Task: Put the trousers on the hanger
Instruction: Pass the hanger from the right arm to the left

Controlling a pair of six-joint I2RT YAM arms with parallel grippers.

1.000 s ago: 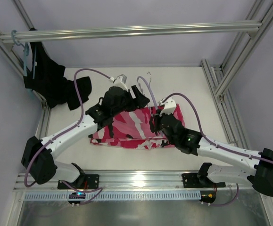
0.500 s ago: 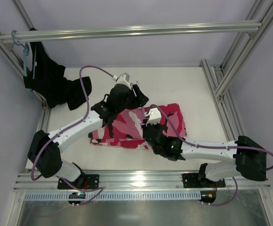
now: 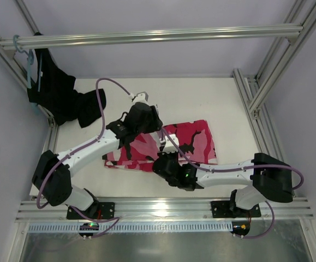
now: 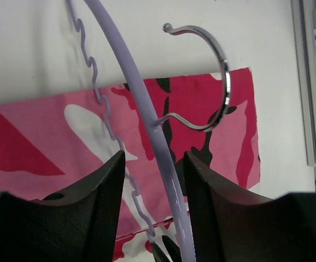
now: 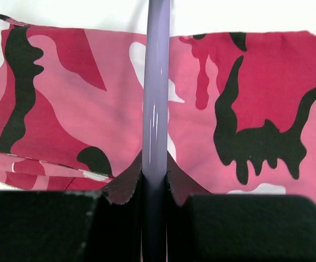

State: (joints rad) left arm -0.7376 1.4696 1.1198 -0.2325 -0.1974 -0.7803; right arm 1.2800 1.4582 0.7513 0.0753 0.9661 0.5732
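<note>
Hanger handling is the step in hand. The trousers lie folded flat on the table, beneath the hanger and not yet threaded over any part of it.

My right gripper is clamped on a smooth lilac arm of the hanger, which runs straight out over the cloth. My left gripper straddles a hanger arm just beside where the hook joins it. Its jaws are apart, with a gap showing on both sides.

To do this well, I judge I should centre the arm between those pads before squeezing, so it does not twist. I should also keep off the wavy bar alongside. The right hold should be firm until the left has bitten. I need not raise the hanger before closing, as it is already held well above the fabric.
</note>
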